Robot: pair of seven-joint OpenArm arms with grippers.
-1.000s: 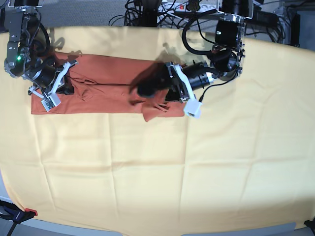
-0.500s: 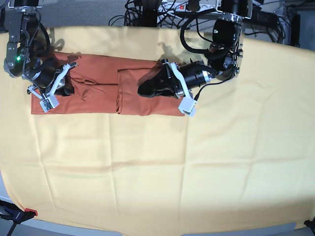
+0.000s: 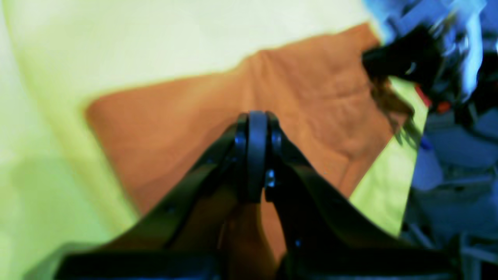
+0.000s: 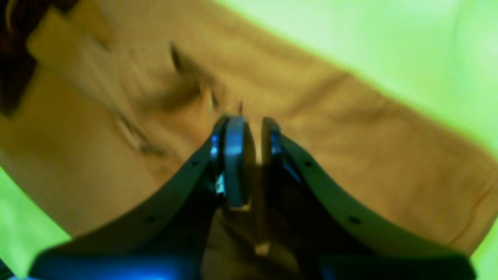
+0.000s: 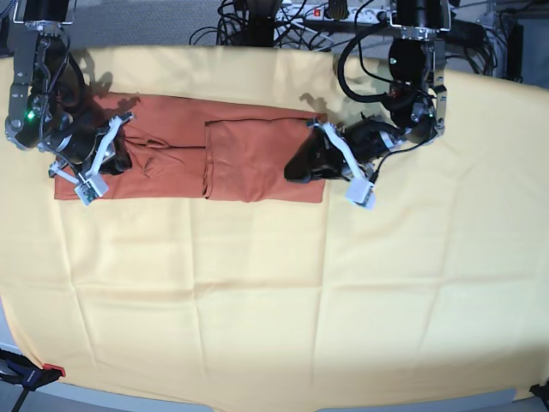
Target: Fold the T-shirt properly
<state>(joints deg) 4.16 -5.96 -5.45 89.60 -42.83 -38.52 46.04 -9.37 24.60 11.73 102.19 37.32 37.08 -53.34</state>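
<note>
1. Base view shows the T-shirt (image 5: 189, 159) lying as a long rust-orange band on the yellow cloth (image 5: 274, 292) that covers the tabletop, in its upper left part.
2. One end of the shirt is folded over onto the middle, with a vertical fold edge near its centre.
3. The left tool (image 5: 298, 170) sits over that folded end; in the left wrist view its tips (image 3: 256, 155) are pressed together with no fabric between them.
4. The right tool (image 5: 116, 161) hovers over the opposite end, its tips (image 4: 235, 163) nearly together with a narrow gap; whether they pinch fabric cannot be told.
</note>
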